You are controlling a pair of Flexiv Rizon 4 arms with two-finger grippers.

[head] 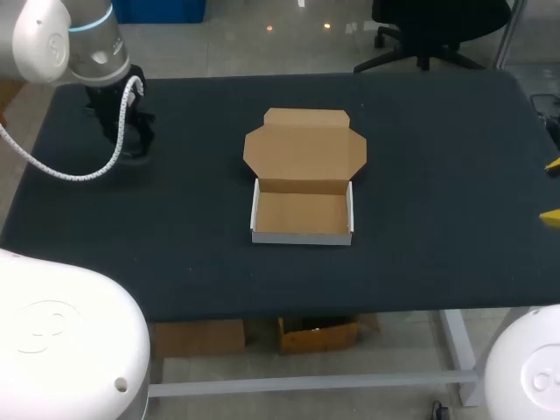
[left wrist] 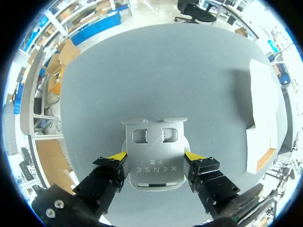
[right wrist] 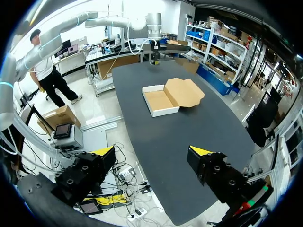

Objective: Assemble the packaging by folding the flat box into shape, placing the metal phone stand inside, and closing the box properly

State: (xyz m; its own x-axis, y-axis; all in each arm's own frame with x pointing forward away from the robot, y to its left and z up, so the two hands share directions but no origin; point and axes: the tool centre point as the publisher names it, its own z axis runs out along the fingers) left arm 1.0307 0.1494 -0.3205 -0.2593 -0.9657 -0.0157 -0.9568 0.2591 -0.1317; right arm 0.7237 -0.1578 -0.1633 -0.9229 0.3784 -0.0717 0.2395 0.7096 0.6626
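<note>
box (head: 302,214): table (head: 437,175) centre | phone stand (left wrist: 154,142): far left, in left end effector (left wrist: 155,157)

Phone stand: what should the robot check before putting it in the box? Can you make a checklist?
1. Left end effector shut on metal phone stand: ok.
2. Box folded into shape: ok.
3. Lid open, folded back: ok.
4. Box inside empty: ok.
5. Right end effector open, clear of Box: ok.
6. Grip firm enough to lift: cannot tell.

Engraved lettering (left wrist: 156,169), perhaps a maker's mark, on the metal phone stand (left wrist: 154,144).
</note>
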